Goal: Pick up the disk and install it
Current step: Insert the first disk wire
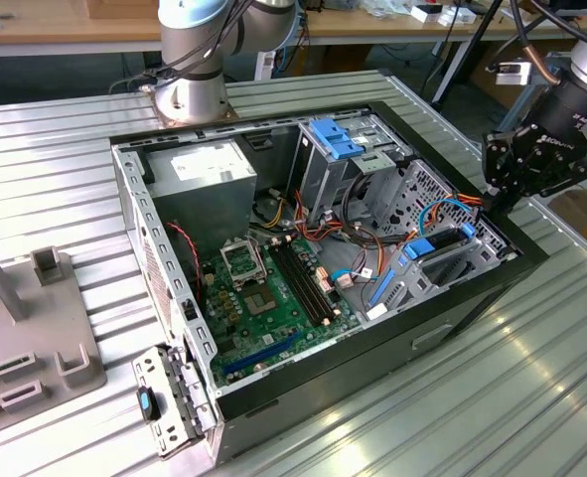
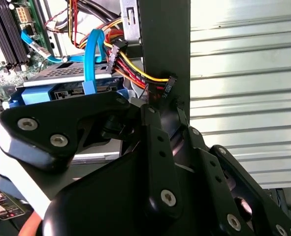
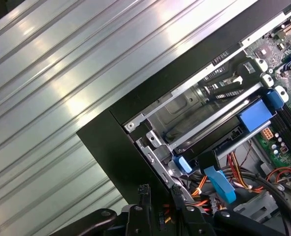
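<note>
One computer case (image 1: 452,328) is laid on its side on the ribbed metal table (image 1: 531,378) with the open face upward, judged so that the interior can be reached from above. One gripper (image 1: 500,189) is recorded, hanging over the case rim at the exterior view's right, just beside the lower drive cage (image 1: 462,260). Whether the pincer is open or closed cannot be told from these views. One disk (image 2: 61,73) is counted. In the second wrist view it is seen seated inside that cage with its blue side rail toward the camera, close to the gripper, and it is judged not to be carried. A broad blue data cable (image 2: 91,54) is run down to its rear edge, which suggests that the disk is already in its place. Only one blue cable (image 2: 37,46) is noted, looped back on itself. One bundle of red, yellow and black wires (image 2: 135,69) is draped against the black rim, ending in one black connector (image 2: 169,84), presumably left loose for reach. Two drive cages are counted, the farther one (image 1: 333,169) topped by one blue latch (image 1: 335,136). One power-supply box (image 1: 209,171) and one motherboard (image 1: 273,303) are also recorded.
</note>
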`<state>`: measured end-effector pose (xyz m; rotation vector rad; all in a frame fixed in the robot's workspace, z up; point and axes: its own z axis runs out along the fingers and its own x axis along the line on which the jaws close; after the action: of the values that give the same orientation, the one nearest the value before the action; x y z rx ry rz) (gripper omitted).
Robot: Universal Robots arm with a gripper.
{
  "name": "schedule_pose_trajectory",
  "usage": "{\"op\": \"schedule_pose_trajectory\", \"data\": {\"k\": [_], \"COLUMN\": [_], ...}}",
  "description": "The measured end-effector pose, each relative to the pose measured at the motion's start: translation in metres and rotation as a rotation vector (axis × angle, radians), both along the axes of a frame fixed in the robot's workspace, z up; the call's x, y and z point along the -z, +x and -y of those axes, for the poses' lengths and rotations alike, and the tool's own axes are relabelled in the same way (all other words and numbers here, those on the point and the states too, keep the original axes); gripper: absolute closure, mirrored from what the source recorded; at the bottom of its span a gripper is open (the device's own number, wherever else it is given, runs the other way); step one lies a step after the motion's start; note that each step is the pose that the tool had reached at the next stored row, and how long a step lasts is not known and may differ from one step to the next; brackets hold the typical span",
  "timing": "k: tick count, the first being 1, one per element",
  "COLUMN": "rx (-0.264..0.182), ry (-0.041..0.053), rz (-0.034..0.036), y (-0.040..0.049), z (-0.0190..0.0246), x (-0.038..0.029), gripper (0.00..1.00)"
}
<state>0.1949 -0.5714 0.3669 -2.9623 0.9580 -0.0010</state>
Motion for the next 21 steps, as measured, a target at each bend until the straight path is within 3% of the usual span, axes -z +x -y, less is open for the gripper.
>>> {"op": "schedule_pose_trajectory", "data": {"k": [4, 6, 15, 21], "rx": [0.0, 0.0, -0.001, -0.001], "ry": [-0.0001, -0.0001, 0.0001, 0.0039], "rz": [0.0, 0.0, 0.0, 0.0049], "y": [0.0, 0.0, 0.0, -0.001], "z": [-0.0001, -0.0001, -0.0001, -0.0001], "x": [-0.0001, -0.0001, -0.0003, -0.0121], "gripper": [0.73, 0.84, 0.84, 0.84]}}
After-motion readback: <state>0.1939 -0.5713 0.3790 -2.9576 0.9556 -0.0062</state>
